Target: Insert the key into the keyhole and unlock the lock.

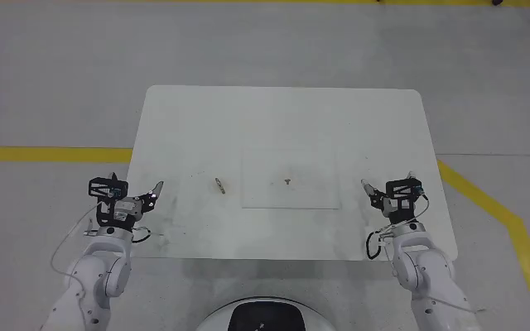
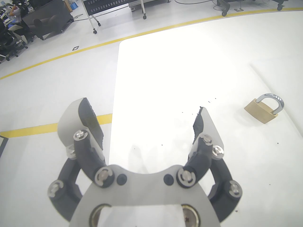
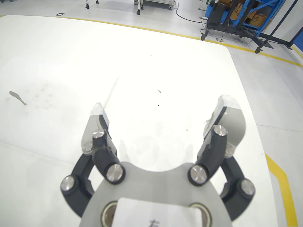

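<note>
Brass lock [image 2: 260,113] apart from key [image 3: 17,97]

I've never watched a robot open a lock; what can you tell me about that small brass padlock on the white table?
The small brass padlock has a blocky gold-coloured body and a curved silvery metal shackle, seemingly shut. It appears to stand upright on the white table. Only the table touches it; the open left gripper sits apart from it. Its keyhole cannot be seen.
</note>
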Action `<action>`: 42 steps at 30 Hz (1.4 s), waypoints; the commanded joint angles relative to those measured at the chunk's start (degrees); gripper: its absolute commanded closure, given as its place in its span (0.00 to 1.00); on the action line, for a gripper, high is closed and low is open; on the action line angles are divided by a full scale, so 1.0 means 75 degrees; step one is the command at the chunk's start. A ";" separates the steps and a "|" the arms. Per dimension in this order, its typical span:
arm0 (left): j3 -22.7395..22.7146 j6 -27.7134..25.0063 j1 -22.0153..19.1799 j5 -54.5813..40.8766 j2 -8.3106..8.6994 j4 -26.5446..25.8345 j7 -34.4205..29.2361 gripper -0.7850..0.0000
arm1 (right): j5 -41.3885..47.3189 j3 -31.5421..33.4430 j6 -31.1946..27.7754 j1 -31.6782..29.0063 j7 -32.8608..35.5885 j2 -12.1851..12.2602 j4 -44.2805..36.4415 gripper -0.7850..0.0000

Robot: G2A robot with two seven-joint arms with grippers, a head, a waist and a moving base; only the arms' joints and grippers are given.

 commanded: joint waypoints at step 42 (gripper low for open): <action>0.0000 0.0000 0.0000 0.0000 0.0000 0.0000 0.0000 0.00 | 0.0581 -0.3074 -0.5150 0.3783 0.2438 -0.0162 0.2416 0.09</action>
